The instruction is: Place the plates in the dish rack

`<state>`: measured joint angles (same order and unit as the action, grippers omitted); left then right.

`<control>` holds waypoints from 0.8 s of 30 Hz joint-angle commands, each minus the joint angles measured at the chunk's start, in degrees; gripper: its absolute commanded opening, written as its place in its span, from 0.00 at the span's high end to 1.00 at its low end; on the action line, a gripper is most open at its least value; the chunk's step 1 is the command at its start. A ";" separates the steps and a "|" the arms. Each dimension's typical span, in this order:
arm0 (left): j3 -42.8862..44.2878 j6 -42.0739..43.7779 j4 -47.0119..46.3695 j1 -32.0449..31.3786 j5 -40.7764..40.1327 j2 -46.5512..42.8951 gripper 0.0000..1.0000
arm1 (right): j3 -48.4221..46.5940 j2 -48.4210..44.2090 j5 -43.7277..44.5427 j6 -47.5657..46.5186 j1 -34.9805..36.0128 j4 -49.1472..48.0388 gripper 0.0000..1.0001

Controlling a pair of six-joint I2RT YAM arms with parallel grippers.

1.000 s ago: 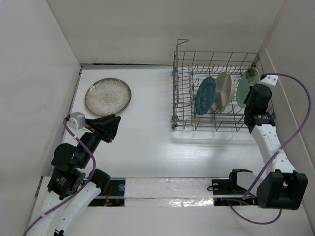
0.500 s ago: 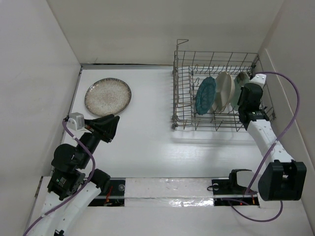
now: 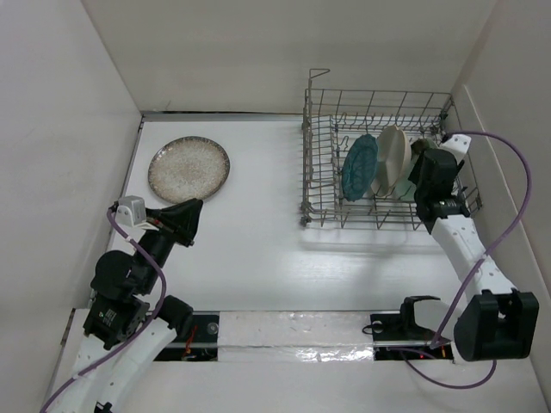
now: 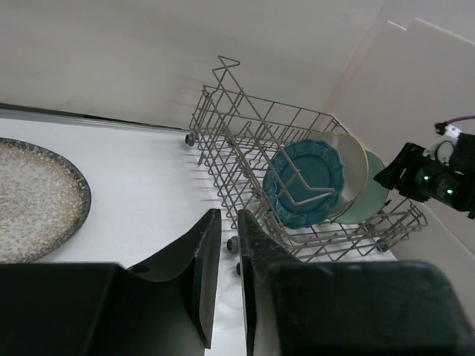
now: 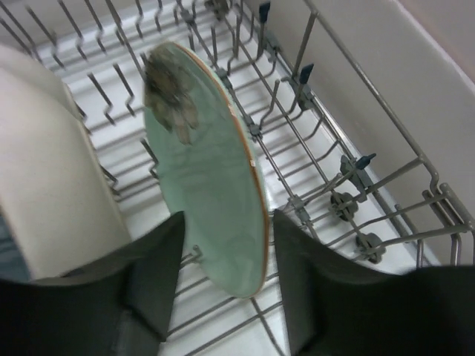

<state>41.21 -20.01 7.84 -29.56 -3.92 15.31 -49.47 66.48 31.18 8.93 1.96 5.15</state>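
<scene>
The speckled beige plate (image 3: 188,169) lies flat on the table at the far left, also in the left wrist view (image 4: 30,200). The dish rack (image 3: 379,103) holds three upright plates: dark teal (image 3: 358,167), cream (image 3: 392,159) and pale mint green (image 5: 200,185). My right gripper (image 5: 228,222) is open inside the rack, one finger on each side of the mint plate's lower edge, neither pressing on it. My left gripper (image 4: 228,215) hovers near the speckled plate, shut to a thin slit with nothing in it.
White walls close in the table on the left, back and right. The rack's tall wire sides (image 4: 223,96) and upright tines (image 5: 111,104) stand near the right arm's wrist (image 3: 435,172). The arm bases sit along the near edge.
The right gripper moved left and down into the rack with the mint plate, then opened and let it go. The left gripper's jaws closed together.
</scene>
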 commanded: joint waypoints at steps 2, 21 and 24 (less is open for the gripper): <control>-0.25 -0.29 -1.51 -0.32 -2.05 2.08 0.90 | -1.24 -6.09 0.91 6.70 0.33 -2.17 0.38; -0.25 -25.85 -11.51 2.84 -7.14 29.94 0.91 | 6.14 -22.89 -28.96 14.46 33.16 -15.16 1.00; -2.80 -31.30 -12.76 5.29 -14.51 31.71 0.66 | 7.28 -20.09 -30.21 13.40 39.51 -17.53 0.95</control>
<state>39.77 -42.59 0.34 -26.35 -11.62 47.09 -42.96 44.80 5.76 23.51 36.88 -6.26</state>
